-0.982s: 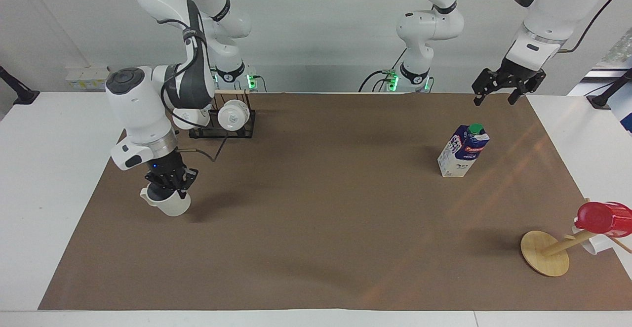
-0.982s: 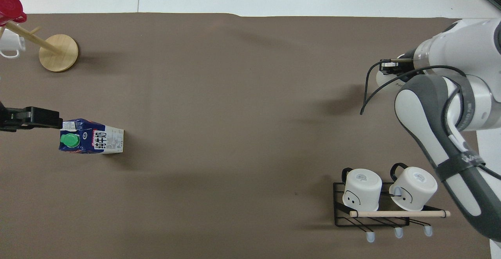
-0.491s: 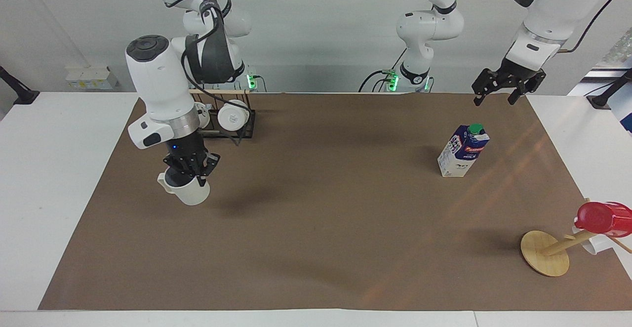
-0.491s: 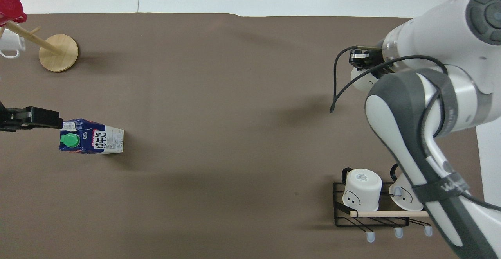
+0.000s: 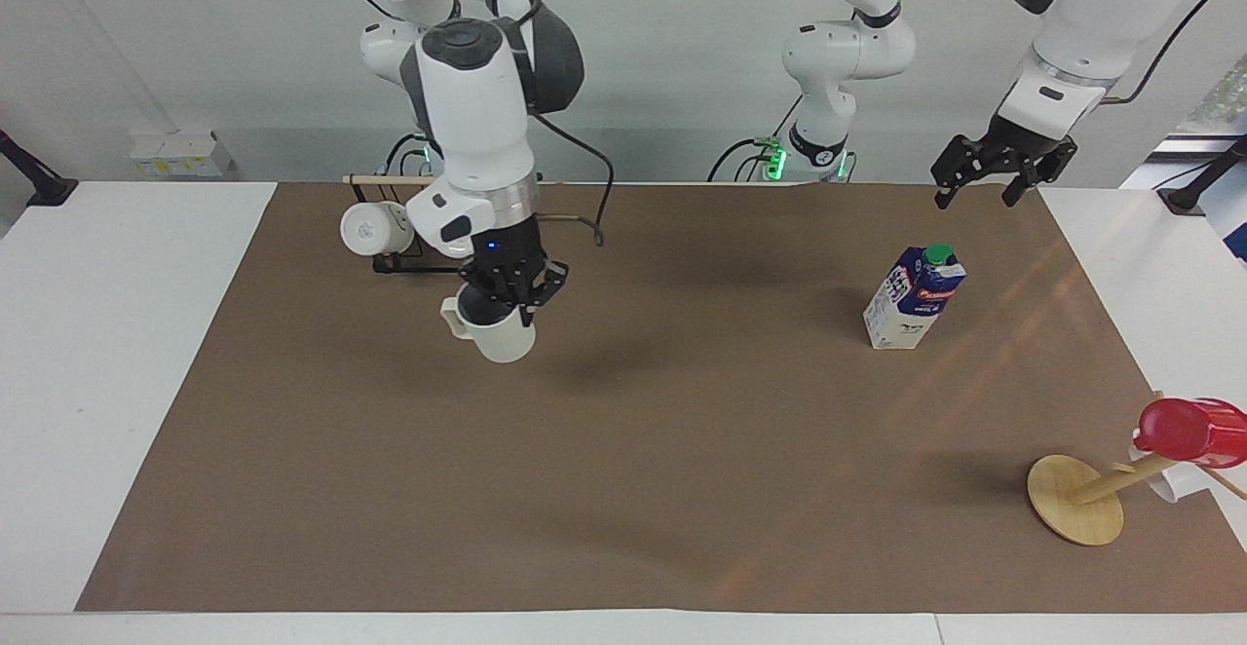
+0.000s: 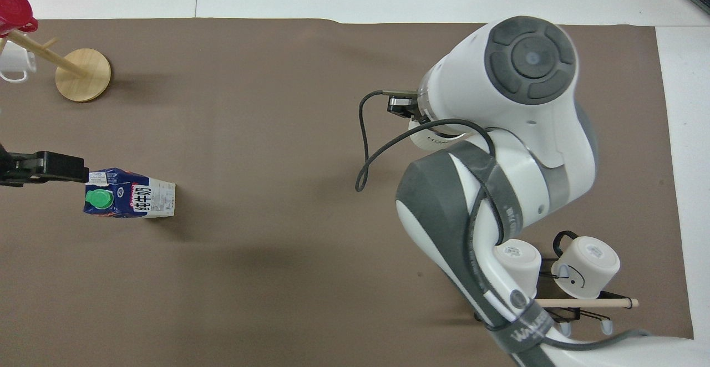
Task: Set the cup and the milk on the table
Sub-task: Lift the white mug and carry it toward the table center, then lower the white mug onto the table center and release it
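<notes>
My right gripper (image 5: pixel 507 296) is shut on the rim of the cup (image 5: pixel 499 338), a light grey-white mug with a dark inside, and holds it upright above the brown paper (image 5: pixel 682 450) of the table (image 5: pixel 117 333), beside the mug rack. In the overhead view the arm covers most of the cup (image 6: pixel 430 139). The milk (image 5: pixel 914 296), a blue and white carton with a green cap, stands on the paper toward the left arm's end; it also shows in the overhead view (image 6: pixel 128 200). My left gripper (image 5: pixel 979 185) is open and empty, up in the air beside the milk.
A black wire rack (image 5: pixel 409 260) with two white logo mugs (image 6: pixel 588 261) stands near the right arm's base. A wooden mug tree (image 5: pixel 1076 499) with a red cup (image 5: pixel 1189 429) and a white mug stands at the left arm's end, farther from the robots.
My right arm has swung the cup from the right arm's end of the paper toward the middle of the table. The milk and the left gripper have not moved.
</notes>
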Motion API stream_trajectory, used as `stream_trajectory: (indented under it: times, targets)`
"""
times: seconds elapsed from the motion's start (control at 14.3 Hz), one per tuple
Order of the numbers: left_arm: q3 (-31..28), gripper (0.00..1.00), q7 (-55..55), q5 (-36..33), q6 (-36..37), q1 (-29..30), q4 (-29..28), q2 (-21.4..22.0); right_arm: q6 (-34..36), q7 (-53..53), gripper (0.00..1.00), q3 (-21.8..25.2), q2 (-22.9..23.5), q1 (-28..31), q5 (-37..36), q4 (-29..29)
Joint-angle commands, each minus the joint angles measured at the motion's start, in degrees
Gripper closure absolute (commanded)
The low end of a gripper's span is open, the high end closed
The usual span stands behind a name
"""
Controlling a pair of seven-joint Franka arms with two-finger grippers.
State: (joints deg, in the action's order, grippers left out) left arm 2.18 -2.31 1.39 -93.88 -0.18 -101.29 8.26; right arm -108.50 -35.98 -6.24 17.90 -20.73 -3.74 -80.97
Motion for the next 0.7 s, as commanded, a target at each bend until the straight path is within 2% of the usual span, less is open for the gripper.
stream_trajectory:
  times: [0.0,0.21,0.42,0.63]
  targets:
    - [0.6,0.00,0.0,0.2,1.1,1.1,1.1,-0.4,4.4,-6.4,1.00,0.4,6.4,-5.5,-2.6,8.9]
    - [0.6,0.00,0.0,0.2,1.1,1.1,1.1,-0.3,4.4,-8.4,1.00,-0.3,6.5,-9.0,-2.9,7.4]
    - [0.6,0.00,0.0,0.2,1.2,1.1,1.0,-0.3,3.5,-15.1,1.00,-0.3,7.5,-12.6,-4.7,5.3]
    - [0.6,0.00,0.0,0.2,1.1,1.1,1.1,-0.4,-1.1,-20.3,1.00,-0.3,9.6,-14.9,-6.4,2.8]
